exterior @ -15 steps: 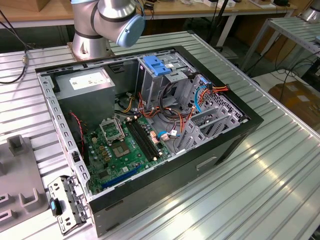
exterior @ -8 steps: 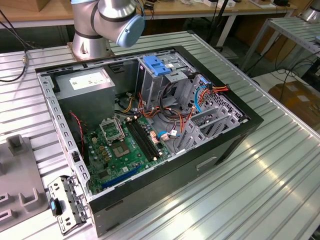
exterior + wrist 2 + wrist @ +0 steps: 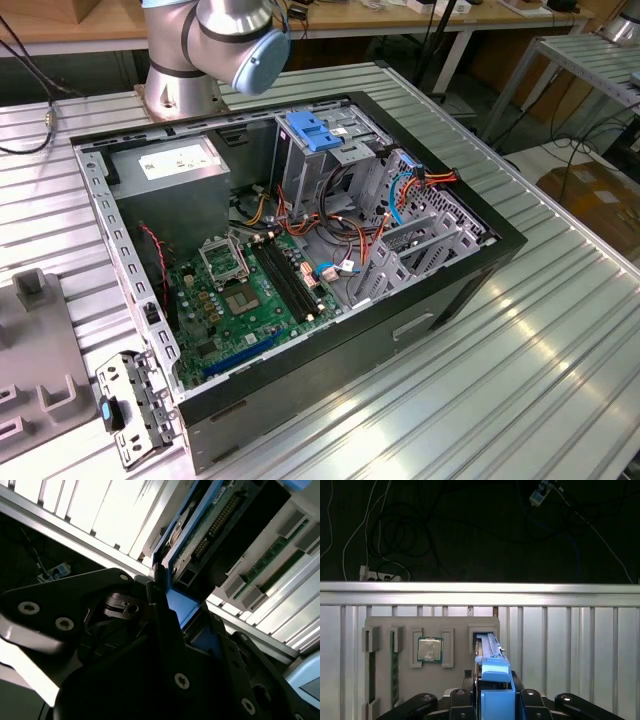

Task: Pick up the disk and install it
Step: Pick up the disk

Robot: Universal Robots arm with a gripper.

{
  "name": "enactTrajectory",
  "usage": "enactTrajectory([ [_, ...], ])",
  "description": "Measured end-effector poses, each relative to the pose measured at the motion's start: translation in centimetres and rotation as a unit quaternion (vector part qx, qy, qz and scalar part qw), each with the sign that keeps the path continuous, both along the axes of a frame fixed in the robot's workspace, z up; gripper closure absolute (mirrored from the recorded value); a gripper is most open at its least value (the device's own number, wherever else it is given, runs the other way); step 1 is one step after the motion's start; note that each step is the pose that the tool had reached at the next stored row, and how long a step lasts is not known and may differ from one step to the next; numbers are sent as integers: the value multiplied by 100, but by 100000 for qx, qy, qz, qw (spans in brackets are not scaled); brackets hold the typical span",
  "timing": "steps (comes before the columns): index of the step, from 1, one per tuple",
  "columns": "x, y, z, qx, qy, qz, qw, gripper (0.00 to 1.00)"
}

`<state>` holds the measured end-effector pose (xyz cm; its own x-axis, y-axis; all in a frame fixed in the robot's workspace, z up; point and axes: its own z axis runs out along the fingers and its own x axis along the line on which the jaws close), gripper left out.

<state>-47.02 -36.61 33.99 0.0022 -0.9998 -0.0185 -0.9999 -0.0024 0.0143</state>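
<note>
**A:** First wrist view: where is the disk?

**B:** On edge in a slot of the grey holder tray, which lies on the ribbed metal surface. Its blue rail sits between the black fingers.

**A:** And the claw?

**B:** Clamped on the disk, one finger tight against each side of the rail. The second wrist view agrees: the claw flanks the disk, with its circuit-board side showing.

**A:** Anything else in the tray?

**B:** A processor chip in its own pocket, near the disk's slot.

**A:** And the exterior view?

**B:** The open computer case lies on the surface, with the motherboard exposed.
</note>
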Motion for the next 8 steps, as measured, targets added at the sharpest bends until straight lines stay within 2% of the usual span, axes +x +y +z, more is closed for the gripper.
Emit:
enactTrajectory([
  [1,0,0,61,-14,-2,0,100000,63],
  [4,0,0,312,-163,5,0,100000,63],
  [5,0,0,373,-207,5,-3,100000,63],
  [8,0,0,383,-211,-9,-1,100000,63],
])
